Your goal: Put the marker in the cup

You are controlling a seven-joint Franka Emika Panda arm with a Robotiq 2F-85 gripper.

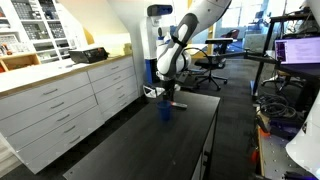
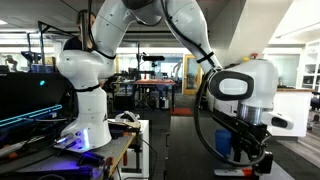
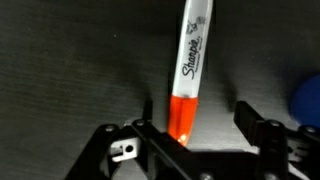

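In the wrist view the gripper [image 3: 197, 122] is seen with its jaws held wide apart, and nothing is clamped between them. The two dark fingers [image 3: 258, 125] are lowered close to the black table [image 3: 70, 60]. The marker [image 3: 192, 55] is found lying flat on that table inside the gap. Its orange capped end is placed between the fingers, closer to the one on the left of the picture, and whether it is touched by that finger cannot be told. A clear gap is left to the other finger. The white barrel, printed with "Sharpie", is stretched away from the gripper toward the top edge of the picture, slightly tilted.

The cup [image 3: 308, 95] is seen only as a blue rounded shape cut off by the right edge, well apart from the marker. Its inside is not shown.

In an exterior view the gripper [image 1: 172, 100] is held low over the table [image 1: 195, 135] beside the cup [image 1: 166, 112]. The cup's contents cannot be made out at that size.
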